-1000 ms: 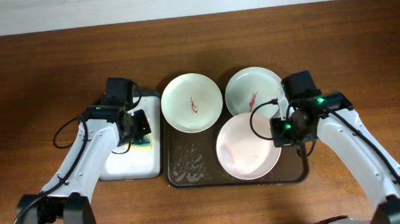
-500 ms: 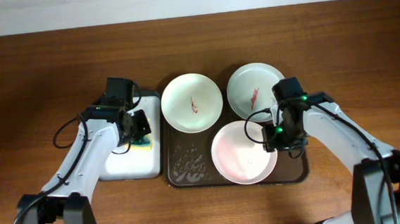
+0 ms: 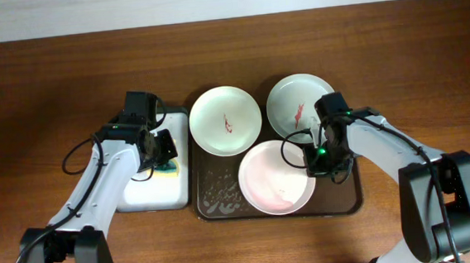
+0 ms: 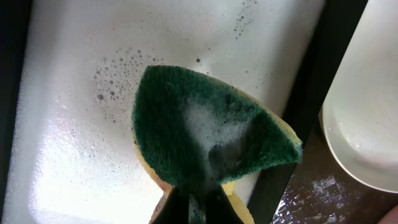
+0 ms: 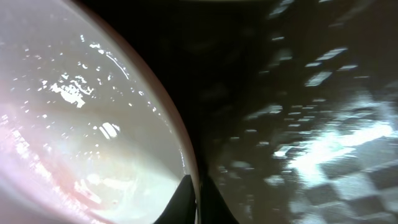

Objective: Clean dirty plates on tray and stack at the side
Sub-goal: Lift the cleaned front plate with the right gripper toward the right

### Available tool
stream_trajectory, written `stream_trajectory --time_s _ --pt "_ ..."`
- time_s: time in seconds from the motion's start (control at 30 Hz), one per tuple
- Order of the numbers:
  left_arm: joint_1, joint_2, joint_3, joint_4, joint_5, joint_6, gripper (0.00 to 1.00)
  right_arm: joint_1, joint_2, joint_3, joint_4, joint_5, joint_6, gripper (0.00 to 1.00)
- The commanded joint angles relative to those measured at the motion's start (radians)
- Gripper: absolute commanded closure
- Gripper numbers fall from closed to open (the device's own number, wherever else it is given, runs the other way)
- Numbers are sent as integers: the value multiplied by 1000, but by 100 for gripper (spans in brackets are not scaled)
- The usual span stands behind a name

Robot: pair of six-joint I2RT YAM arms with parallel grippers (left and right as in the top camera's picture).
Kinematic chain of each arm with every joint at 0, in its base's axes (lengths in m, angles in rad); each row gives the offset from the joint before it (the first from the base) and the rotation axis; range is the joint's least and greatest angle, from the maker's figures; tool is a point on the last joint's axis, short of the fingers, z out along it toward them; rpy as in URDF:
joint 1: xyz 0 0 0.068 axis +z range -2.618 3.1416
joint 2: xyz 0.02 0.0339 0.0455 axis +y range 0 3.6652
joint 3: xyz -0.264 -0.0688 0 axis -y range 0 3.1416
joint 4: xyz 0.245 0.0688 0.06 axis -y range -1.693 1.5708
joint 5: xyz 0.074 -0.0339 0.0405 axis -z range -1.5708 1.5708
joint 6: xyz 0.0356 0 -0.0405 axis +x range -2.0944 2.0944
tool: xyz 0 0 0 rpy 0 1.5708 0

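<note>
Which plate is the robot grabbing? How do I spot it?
Find the dark brown tray in the middle of the table. Of its three plates, take the front plate, nearest the robot, its right rim pinched by the right gripper. The white plate and green plate behind show sharp red streaks; this one is washed pale pink.

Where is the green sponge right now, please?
In the overhead view the sponge is on the left, pinched in the left gripper over the soapy white tray, just left of the brown tray.

Free tray [image 3: 217, 197] corner beside plate [image 3: 271, 179]
</note>
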Motion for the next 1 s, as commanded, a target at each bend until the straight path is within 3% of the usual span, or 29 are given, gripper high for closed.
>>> stream_trajectory --time_s 0.0,0.27,0.53,0.83,0.97 --pt "2 -26 5 -1 11 19 100 6 5 -8 -6 -76 -3 96" --pt "2 -26 5 -2 11 19 100 4 -127 46 -31 -74 -5 96" --pt "2 -26 5 -8 11 19 100 -27 -126 45 -98 -60 43 96" --pt "2 -26 5 -13 11 19 100 -27 -126 45 -100 -372 3 96" --pt "2 -26 5 -15 11 19 100 -27 -126 45 -53 -408 4 96"
